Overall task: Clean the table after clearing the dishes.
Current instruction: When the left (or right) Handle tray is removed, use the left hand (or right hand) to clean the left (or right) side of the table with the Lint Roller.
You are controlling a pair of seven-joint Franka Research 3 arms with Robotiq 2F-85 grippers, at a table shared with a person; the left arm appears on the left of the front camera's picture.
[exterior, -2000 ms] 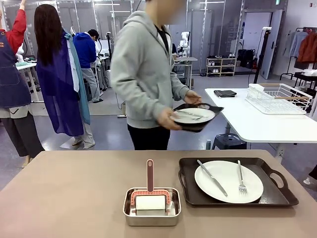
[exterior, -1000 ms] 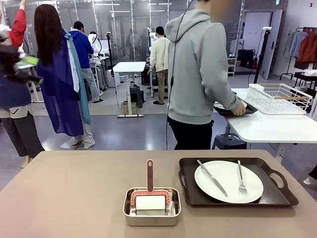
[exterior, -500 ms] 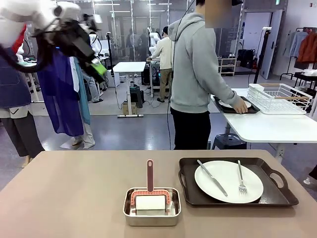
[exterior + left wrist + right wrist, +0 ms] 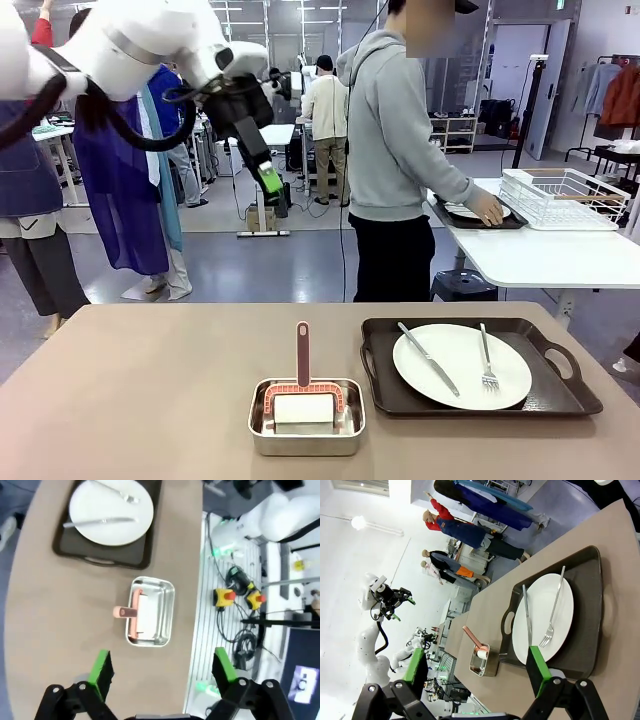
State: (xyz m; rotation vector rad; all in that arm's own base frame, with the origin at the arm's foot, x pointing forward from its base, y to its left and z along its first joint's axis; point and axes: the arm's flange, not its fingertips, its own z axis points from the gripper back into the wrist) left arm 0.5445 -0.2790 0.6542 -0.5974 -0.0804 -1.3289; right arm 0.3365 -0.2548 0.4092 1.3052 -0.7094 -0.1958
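Clearing is judged unfinished: a plate lies on its tray at the right of the worktop, the left end effector and right end effector are held wide and empty, and tray removal is needed next.

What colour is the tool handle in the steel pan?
The handle is dusty maroon, clearest in front view.

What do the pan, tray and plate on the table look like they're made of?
The pan is likely stainless steel: silvery, brushed walls with a reflective rim. The tray is dark and matte with moulded handles, so probably plastic, though that's unconfirmed. The plate is white and glossy and looks ceramic, but could be melamine.
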